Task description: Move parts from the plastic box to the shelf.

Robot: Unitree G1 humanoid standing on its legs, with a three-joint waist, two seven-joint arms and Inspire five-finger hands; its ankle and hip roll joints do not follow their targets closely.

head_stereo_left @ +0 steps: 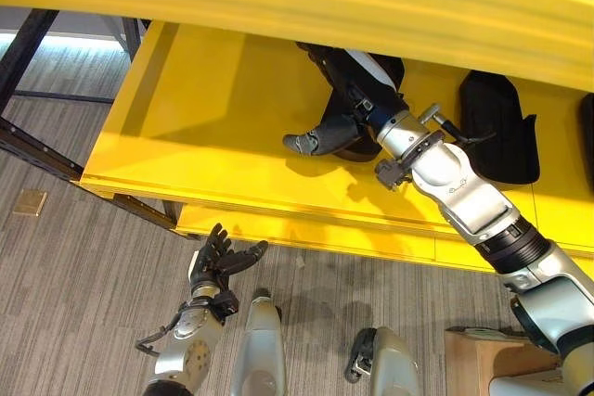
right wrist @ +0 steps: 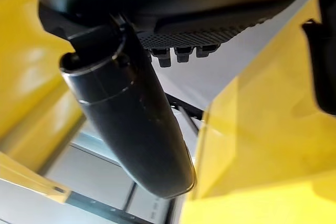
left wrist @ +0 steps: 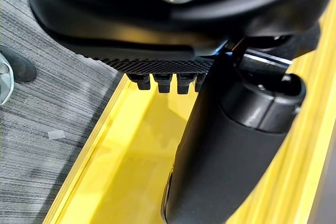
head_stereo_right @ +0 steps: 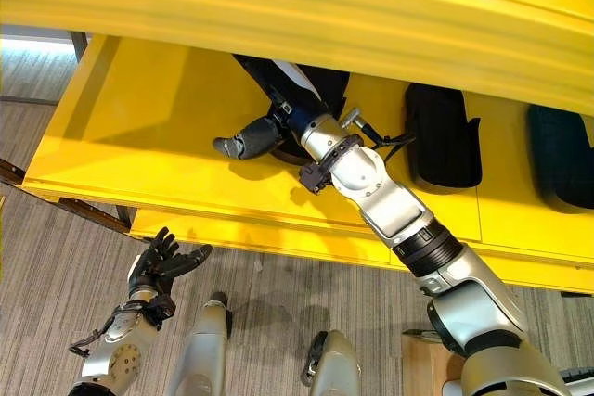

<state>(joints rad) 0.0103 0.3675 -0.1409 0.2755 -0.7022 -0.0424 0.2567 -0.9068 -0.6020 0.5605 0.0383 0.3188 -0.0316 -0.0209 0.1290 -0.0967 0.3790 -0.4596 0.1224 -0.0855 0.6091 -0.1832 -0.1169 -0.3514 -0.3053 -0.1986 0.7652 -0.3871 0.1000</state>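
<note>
Left eye view: the right hand (head_stereo_left: 325, 132) reaches deep into the yellow shelf (head_stereo_left: 213, 127) and is held above the shelf board, its grey thumb stretched out toward the robot's left. Its own wrist view shows the thumb straight and the fingers extended, spread apart and holding nothing. Just behind and under the hand lies a dark part (head_stereo_left: 348, 67), partly hidden by it, so I cannot tell whether the fingers touch it. A second black part (head_stereo_left: 497, 127) lies flat on the same board to the robot's right, well apart from the hand, and a third dark part (head_stereo_right: 561, 155) lies further right. The left hand (head_stereo_left: 218, 261) hangs below the shelf over the grey carpet floor (head_stereo_left: 74, 257), fingers relaxed and empty.
</note>
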